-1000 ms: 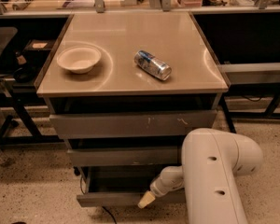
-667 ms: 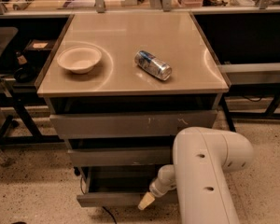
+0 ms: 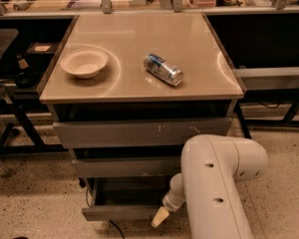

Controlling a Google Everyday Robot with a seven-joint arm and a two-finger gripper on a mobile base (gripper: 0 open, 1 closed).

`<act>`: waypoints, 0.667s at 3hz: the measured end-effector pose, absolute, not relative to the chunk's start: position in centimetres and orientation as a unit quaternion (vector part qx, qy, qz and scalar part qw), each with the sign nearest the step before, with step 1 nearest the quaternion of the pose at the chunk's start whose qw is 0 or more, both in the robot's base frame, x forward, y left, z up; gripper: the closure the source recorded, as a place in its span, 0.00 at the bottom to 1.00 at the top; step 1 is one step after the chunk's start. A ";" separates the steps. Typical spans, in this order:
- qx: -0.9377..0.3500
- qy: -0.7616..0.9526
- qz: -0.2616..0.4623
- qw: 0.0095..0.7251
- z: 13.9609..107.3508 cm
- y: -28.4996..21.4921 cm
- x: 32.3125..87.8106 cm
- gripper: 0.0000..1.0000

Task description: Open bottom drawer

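The bottom drawer (image 3: 118, 212) is the lowest and slimmest of three grey drawers under a tan tabletop. It stands pulled out a short way, and its shallow grey tray shows behind the front. My gripper (image 3: 159, 216) hangs from the white arm (image 3: 214, 183) just right of the middle of the drawer's front, low near the floor. Its tan tip touches or nearly touches the front edge. The right part of the drawer is hidden behind the arm.
The middle drawer (image 3: 124, 167) and the tall scratched top drawer (image 3: 139, 132) sit above and also stick out a little. A white bowl (image 3: 84, 62) and a lying can (image 3: 163, 69) rest on the tabletop (image 3: 204, 83). Dark shelving flanks both sides. The floor is speckled.
The white arm's big link has shifted a little to the left. The gripper's tip stays at the bottom drawer's front, and the drawer looks about as far out as before.
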State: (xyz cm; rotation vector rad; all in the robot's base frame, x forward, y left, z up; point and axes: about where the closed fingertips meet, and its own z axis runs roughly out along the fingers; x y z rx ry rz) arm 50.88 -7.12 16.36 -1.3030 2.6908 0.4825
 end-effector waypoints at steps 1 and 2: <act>-0.440 0.882 0.160 0.049 16.1 -7.1 50.4 0.18; -0.440 0.882 0.160 0.049 16.1 -7.1 50.4 0.41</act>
